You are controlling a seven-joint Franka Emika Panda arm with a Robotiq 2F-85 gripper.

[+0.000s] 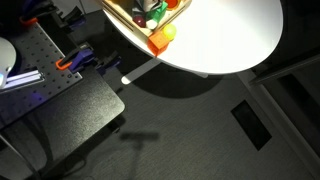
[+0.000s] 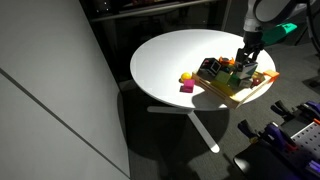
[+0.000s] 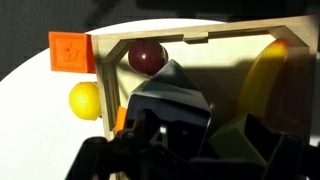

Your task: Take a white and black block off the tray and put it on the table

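The gripper (image 2: 249, 60) is positioned low over the tray (image 2: 250, 93), which lies near the edge of the table (image 2: 170, 50). The jaw opening cannot be determined, because the fingers appear in the wrist view only as a dark, shadowed mass. The white and black block (image 2: 208, 68) is located in the tray directly beneath the gripper; an orange block (image 3: 70, 52) and a yellow ball (image 3: 85, 100) are seen on the table just outside the tray rim, and a dark red ball (image 3: 148, 57) inside it.
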